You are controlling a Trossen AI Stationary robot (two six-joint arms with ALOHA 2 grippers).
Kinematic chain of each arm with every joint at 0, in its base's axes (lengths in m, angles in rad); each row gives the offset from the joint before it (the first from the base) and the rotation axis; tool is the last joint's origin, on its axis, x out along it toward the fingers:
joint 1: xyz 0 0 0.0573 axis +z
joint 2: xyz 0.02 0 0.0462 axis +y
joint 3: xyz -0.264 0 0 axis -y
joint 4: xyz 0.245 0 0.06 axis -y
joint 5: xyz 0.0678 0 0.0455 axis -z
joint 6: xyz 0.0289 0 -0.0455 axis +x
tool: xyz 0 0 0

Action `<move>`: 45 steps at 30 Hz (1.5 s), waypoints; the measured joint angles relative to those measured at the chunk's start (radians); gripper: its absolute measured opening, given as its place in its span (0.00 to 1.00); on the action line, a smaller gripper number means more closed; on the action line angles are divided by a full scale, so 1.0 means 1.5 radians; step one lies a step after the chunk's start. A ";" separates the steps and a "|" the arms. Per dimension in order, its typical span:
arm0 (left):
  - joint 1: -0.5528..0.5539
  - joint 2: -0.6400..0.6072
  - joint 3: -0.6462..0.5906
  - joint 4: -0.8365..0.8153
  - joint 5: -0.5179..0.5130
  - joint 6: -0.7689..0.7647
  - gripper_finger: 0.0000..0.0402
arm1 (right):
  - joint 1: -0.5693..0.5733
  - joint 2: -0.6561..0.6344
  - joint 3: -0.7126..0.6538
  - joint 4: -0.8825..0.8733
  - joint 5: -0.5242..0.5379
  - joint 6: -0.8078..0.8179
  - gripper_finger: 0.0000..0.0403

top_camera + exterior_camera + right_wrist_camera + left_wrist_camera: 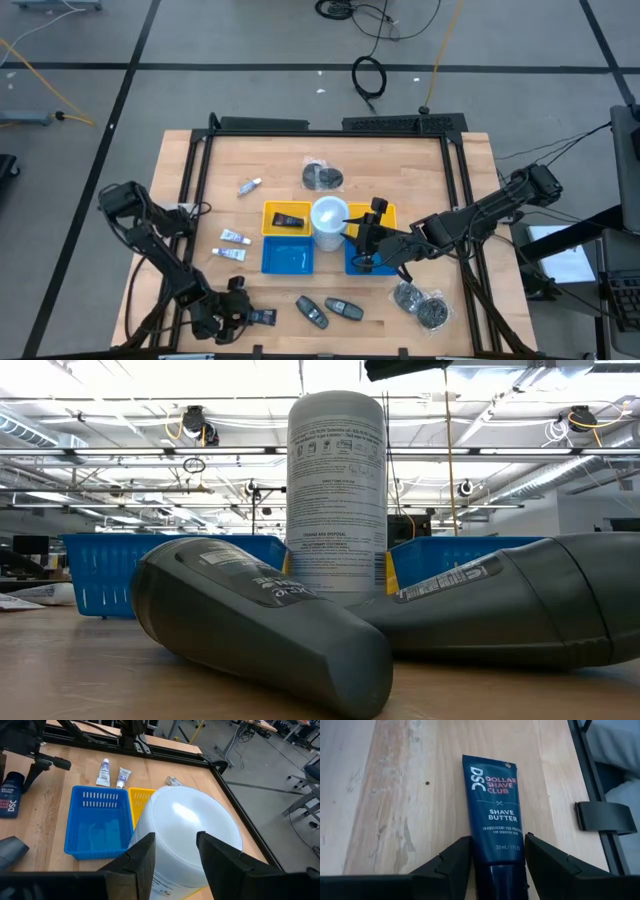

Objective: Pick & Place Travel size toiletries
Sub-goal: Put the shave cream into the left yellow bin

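Three small white tubes lie on the table at the left: one [250, 186] farther back, two [236, 237] [229, 254] beside the bins; all three of them also show in the right wrist view [104, 771]. A dark blue "Shave Butter" tube [495, 805] lies flat near the front edge, and my left gripper [497, 840] [245, 312] is part open around it. My right gripper [362, 240] [176, 837] is open just right of a white canister [328, 222], touching nothing. My left gripper straddles the dark blue tube's two long edges [476, 851] near the end closest to the wrist, one finger on each side. The fingers lie low and along the tube. The tube lies flat on the table, label up.
Yellow [270, 212] and blue [287, 268] bins flank the white canister, with a dark tube [290, 221] in the yellow one. Two dark grey bottles lie near the front. Bags of metal bits lie at the back [322, 176] and front right [420, 303].
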 joint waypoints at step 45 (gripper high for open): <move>0.029 -0.162 -0.005 -0.043 -0.044 0.099 0.27 | 0.000 0.000 0.000 0.000 0.000 0.000 0.35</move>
